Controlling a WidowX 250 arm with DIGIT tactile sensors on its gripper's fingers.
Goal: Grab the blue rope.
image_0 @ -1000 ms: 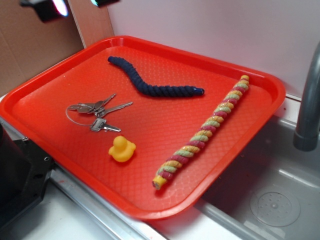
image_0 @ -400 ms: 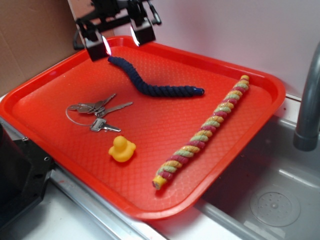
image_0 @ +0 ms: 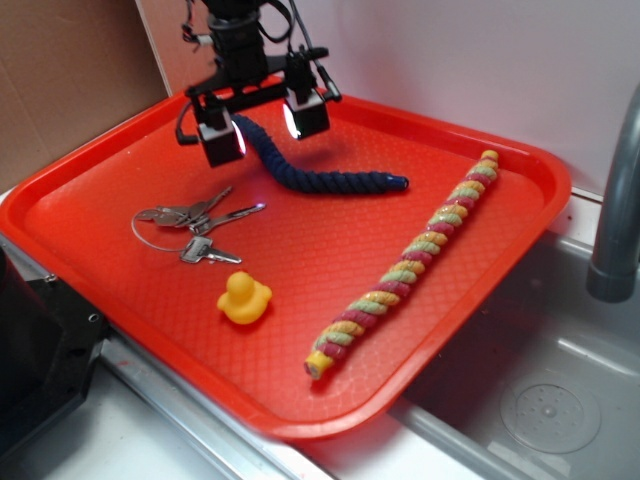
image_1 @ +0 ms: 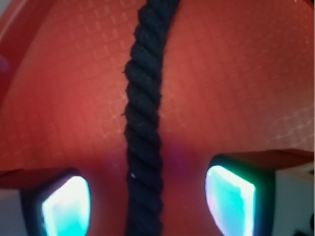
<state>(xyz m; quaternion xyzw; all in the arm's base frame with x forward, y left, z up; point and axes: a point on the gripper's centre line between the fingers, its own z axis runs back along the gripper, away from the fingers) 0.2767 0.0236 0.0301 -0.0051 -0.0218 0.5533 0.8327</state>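
The blue rope (image_0: 325,180), a short dark navy twisted cord with a brighter blue tip at its right end, lies on the red tray (image_0: 120,165) toward the back. My gripper (image_0: 262,130) is open and low over the rope's left part, one finger on each side of it. In the wrist view the rope (image_1: 145,113) runs straight down between my two glowing fingertips (image_1: 231,199), with a gap on both sides. My gripper (image_1: 147,204) is not touching it.
A longer yellow, red and green twisted rope (image_0: 405,265) lies diagonally on the tray's right side. A bunch of keys (image_0: 192,228) and a yellow rubber duck (image_0: 244,298) lie at the front left. A sink (image_0: 540,400) and a grey faucet (image_0: 615,210) are to the right.
My gripper has come down from the top left corner and moved right, and now straddles the rope's left part. The rope and the other things have not moved.
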